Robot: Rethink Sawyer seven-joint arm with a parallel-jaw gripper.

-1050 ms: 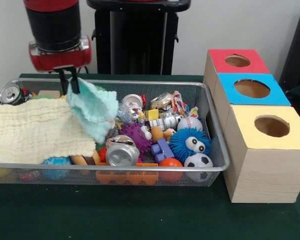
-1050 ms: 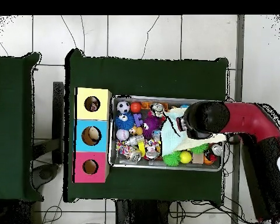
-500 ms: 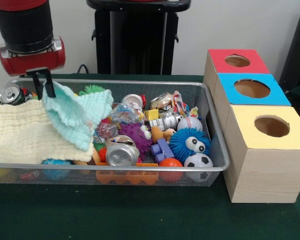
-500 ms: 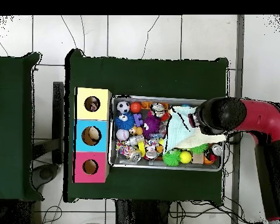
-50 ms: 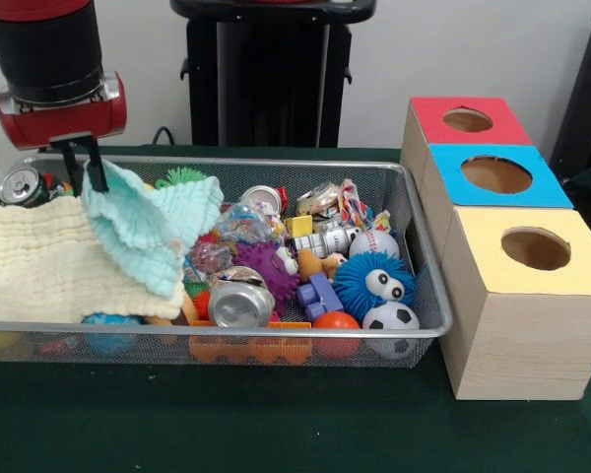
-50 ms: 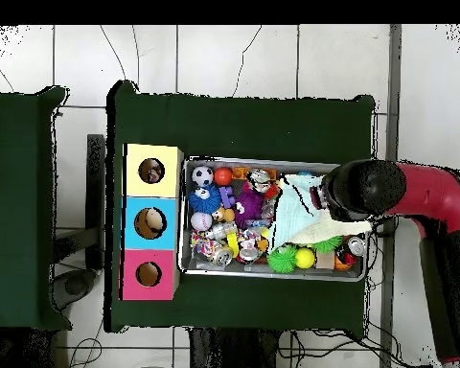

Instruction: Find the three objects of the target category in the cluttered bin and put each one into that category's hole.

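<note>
Gripper: the gripper (image 5: 85,172) hangs over the bin's end farthest from the boxes, its two thin black fingers (image 5: 98,174) closed on the upper corner of the mint cloth (image 5: 156,232); the overhead view shows only the arm's dark round head (image 6: 354,190) there.
Mint cloth: pinched at its top corner, it drapes down and away from the gripper toward the toys, its lower fold resting on the cream cloth (image 5: 59,266).
Cream cloth: just below the gripper, spread flat over that end of the wire bin (image 5: 414,202).
Cans: one soda can (image 5: 22,184) lies right beside the gripper at the bin's corner; another (image 5: 241,301) lies well off, past the mint cloth, by the front wall.
Toys: heaped in the half of the bin away from the gripper, among them a purple spiky ball (image 5: 266,268), a blue fuzzy ball with eyes (image 5: 374,283), a small soccer ball (image 5: 391,320), a baseball (image 5: 373,243) and an orange ball (image 5: 336,328).
Boxes: on the green counter (image 5: 276,419), far from the gripper beyond the bin's other end, a row of red box (image 5: 463,123), blue box (image 5: 497,177) and yellow box (image 5: 532,286), each with a round hole on top.
</note>
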